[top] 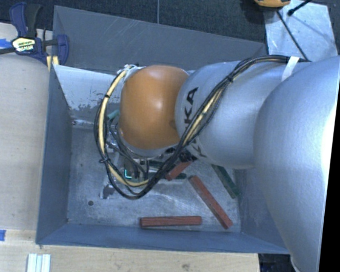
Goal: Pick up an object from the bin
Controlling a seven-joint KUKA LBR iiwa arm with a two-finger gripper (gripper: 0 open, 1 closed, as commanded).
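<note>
Since the task names no one piece, I take the candidates to be what lies nearest the gripper, which sits low over the bare floor in the left-middle of the bin. From what I see, nothing lies directly under it. I cannot tell whether the gripper is open or closed, because the wrist's orange cover and its looped cables hang right over it.

Closest is a short reddish piece beneath the wrist; farther off is a flat red-brown bar, lying lengthwise near the front wall, a little right of the gripper and apart from it. My guess is that it rests flat on the floor there, with open floor on its far side.

Further right, a second red-brown bar lies slanted, its upper end stopping short of the arm. The short reddish piece peeks out beneath the wrist, and a dark green piece lies beside the slanted bar, partly covered.

I judge the arm's own bulk the main obstacle here, since it hides much of the bin's right and back.
</note>
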